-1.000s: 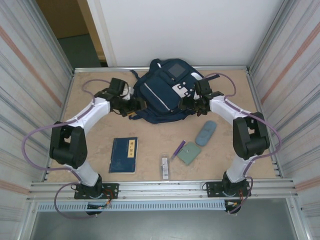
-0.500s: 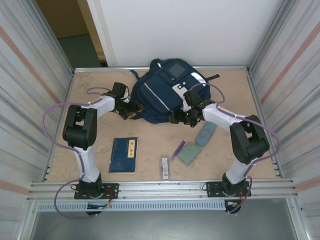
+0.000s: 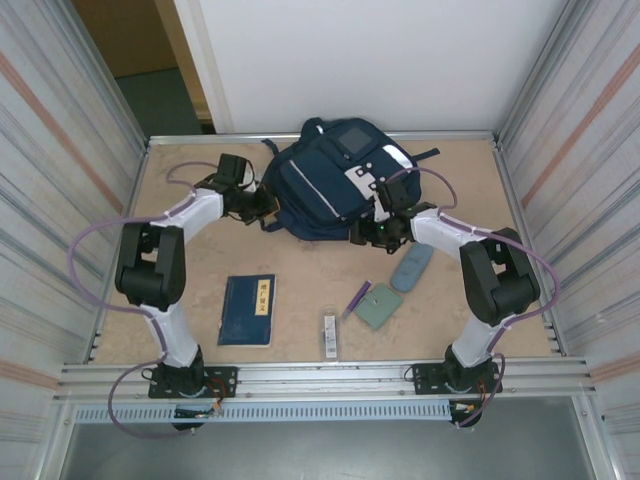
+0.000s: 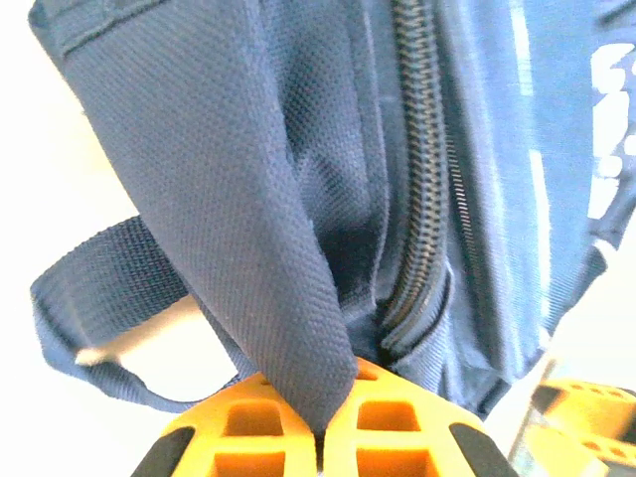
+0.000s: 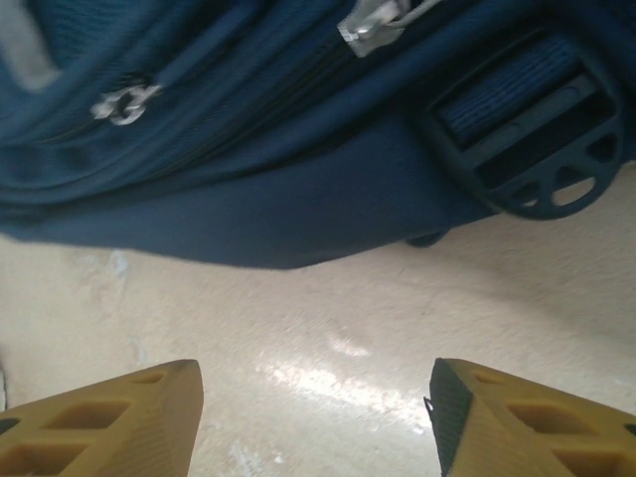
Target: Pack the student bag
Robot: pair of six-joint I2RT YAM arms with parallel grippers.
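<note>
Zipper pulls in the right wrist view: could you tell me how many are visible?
2. One pull sits upper left on the bag, the other pull at top centre; more may be hidden.

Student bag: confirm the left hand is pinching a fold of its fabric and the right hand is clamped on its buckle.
The left hand does pinch a fold of the student bag, but the right wrist view shows the right hand open above the table, clear of the buckle.
</note>
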